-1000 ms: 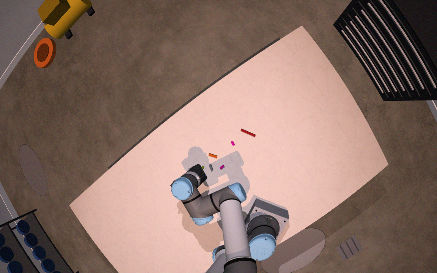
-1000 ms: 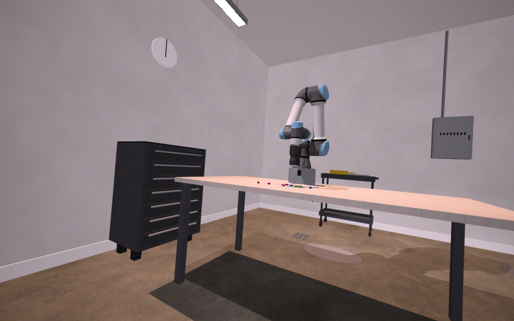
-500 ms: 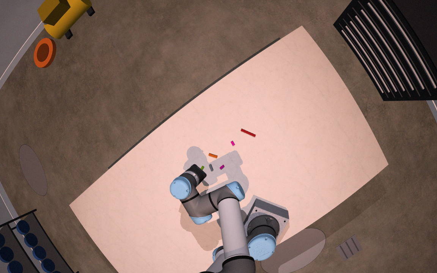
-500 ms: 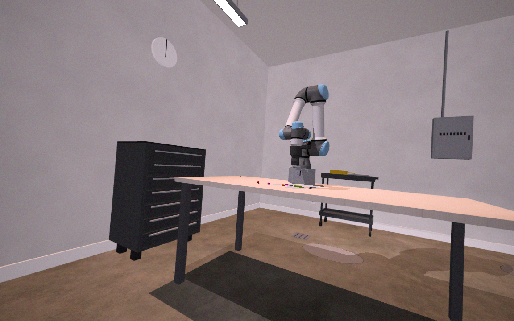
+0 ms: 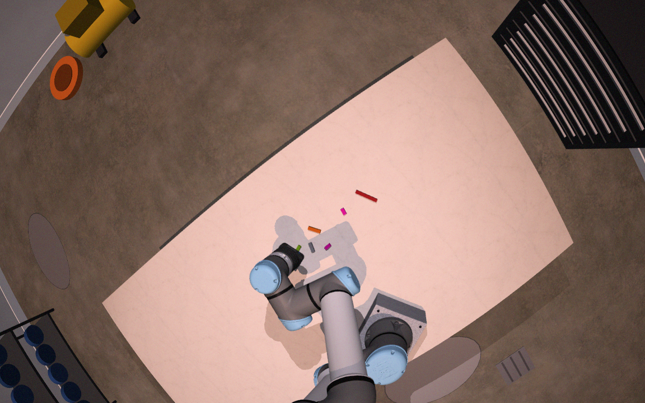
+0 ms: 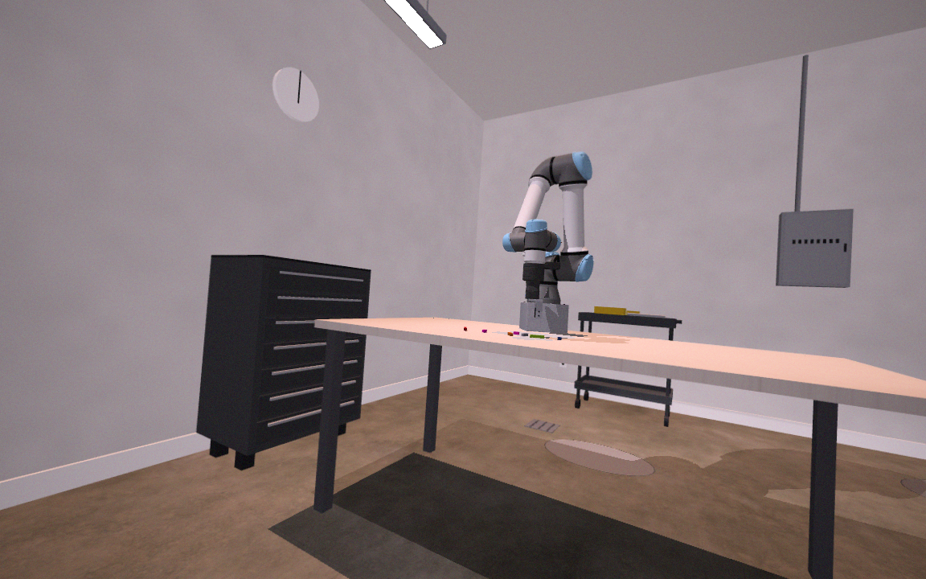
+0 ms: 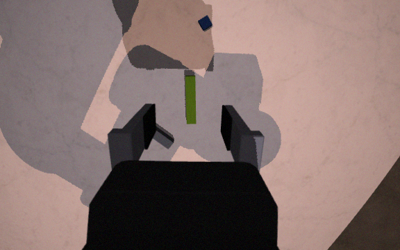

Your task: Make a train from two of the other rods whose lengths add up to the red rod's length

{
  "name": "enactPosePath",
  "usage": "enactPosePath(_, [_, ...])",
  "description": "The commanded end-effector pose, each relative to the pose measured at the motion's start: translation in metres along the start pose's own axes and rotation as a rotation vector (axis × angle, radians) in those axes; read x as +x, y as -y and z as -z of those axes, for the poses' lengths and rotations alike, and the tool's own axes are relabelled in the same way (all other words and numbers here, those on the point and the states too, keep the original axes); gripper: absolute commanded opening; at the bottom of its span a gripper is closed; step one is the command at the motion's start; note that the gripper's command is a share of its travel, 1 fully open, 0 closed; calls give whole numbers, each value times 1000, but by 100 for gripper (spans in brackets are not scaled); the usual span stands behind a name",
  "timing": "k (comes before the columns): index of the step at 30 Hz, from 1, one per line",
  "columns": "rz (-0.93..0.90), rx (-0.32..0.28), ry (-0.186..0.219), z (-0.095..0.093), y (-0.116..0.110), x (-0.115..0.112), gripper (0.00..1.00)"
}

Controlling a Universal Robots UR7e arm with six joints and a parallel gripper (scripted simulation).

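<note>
My gripper is open and empty, hanging above the table. In the wrist view the lime rod lies flat, in line with the gap between my fingers, its near end between the fingertips. A grey rod shows partly behind the left finger. The blue cube lies farther ahead. In the top view a magenta rod lies right of the grey one, and the orange rod, a second magenta rod and the red rod lie beyond. All rods are apart.
The robot's base stands at the table's near edge. The table's edge and the floor show at the bottom right of the wrist view. A black drawer cabinet and a cart stand off the table.
</note>
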State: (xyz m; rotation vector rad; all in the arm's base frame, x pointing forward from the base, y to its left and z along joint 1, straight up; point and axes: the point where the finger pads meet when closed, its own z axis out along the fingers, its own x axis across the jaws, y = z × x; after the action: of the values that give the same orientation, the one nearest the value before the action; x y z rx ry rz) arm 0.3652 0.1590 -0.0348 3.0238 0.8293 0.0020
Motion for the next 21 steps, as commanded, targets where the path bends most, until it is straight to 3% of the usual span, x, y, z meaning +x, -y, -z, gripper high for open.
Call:
enactPosePath(1, [26,0,-1,0,0,0,100])
enactPosePath(14, [38,0,-1,0,0,0,100])
enactPosePath(15, [38,0,-1,0,0,0,54])
enactPosePath(21, [38,0,-1,0,0,0,54])
